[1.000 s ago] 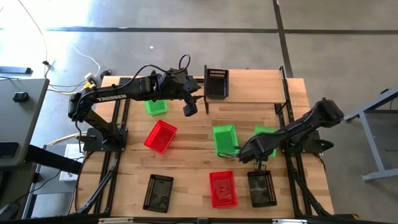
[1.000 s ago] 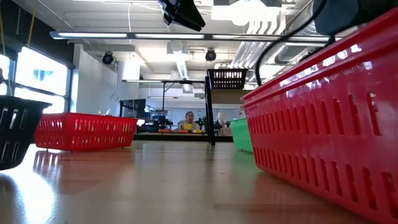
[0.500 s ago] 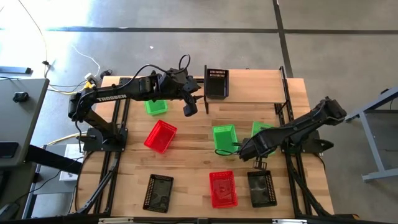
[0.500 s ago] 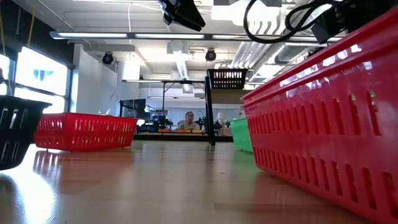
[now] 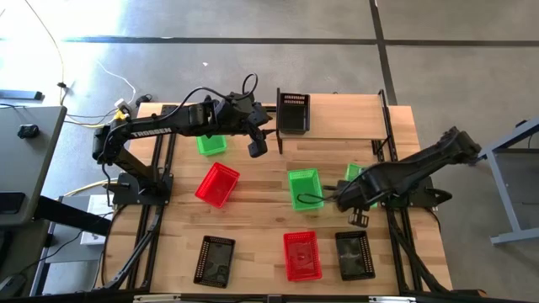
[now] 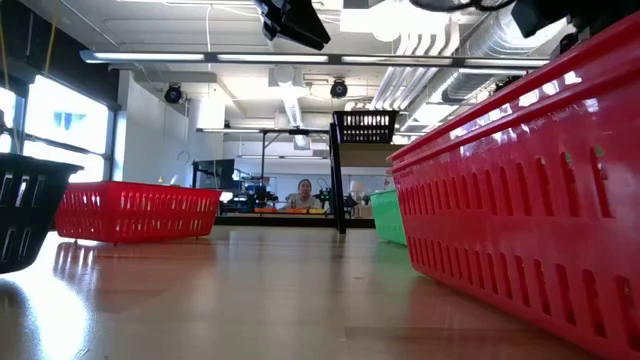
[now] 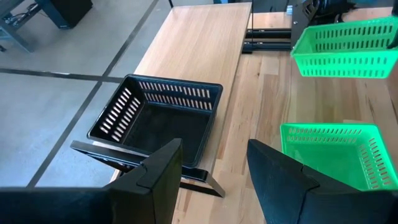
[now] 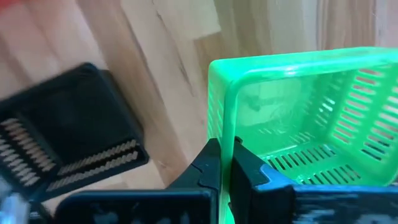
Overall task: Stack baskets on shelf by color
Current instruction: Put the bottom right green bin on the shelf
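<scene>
Pinching a green basket [image 8: 298,106] rim, right fingers [image 8: 225,163] closed; left fingers [image 7: 211,171] spread.

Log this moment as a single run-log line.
right gripper: shut on green perforated plastic basket wall | left gripper: open, beside black perforated plastic basket on light-wood shelf

My right arm [image 5: 404,172] hides most of one green basket [image 5: 355,175]. In the low view, a red basket [image 6: 530,190] runs off the edge.
</scene>
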Robot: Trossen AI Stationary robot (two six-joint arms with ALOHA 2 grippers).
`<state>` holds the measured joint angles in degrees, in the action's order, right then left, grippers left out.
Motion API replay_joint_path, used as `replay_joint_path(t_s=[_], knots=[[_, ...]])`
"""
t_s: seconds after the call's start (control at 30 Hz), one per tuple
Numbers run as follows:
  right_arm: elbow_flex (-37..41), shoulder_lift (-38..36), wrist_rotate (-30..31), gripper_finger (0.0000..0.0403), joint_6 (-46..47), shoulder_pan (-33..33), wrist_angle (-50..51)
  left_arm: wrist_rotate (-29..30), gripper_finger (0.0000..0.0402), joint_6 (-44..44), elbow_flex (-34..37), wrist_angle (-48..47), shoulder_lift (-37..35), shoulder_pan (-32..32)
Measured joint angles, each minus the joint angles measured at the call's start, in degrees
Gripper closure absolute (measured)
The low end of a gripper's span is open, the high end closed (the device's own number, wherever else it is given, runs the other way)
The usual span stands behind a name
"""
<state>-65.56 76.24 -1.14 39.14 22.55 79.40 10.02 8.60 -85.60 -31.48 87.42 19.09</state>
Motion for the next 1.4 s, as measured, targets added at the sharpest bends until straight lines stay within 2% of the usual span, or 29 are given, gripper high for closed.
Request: replay_joint_path(t_s=[0.23,0.43,0.6,0.73,0.87,1.13,1.4], knots=[[-2.22,-5.15,0.29,0.0403,0.58,0.02,-2.23,0.0,0.0229,0.0,0.0,0.01,0.0,-0.02],[-8.55,-7.02,6.69,0.0403,-3.25,-0.03,-1.16,0.01,0.0229,-0.02,0.0,0.01,0.0,0.0],[-13.27,-7.06,13.39,0.0403,-4.67,-0.04,4.78,0.0,0.0229,-0.05,0.0,0.02,0.0,-0.02],[-15.48,-7.05,17.93,0.0403,-4.72,-0.05,10.21,0.01,0.0229,-0.98,0.0,0.01,0.0,-0.01],[-15.72,-7.06,20.51,0.0403,-8.95,-1.3,10.57,0.0,0.0229,-1.17,0.0,0.0,0.0,-0.02],[-15.74,-6.82,24.55,0.0403,-19.64,-9.35,10.59,0.0,0.0229,-4.0,0.01,-0.69,0.0,-0.03],[-15.74,-6.93,25.24,0.0403,-29.39,-19.42,10.62,0.0,0.0229,-4.03,0.02,-1.77,0.0,-0.45]])
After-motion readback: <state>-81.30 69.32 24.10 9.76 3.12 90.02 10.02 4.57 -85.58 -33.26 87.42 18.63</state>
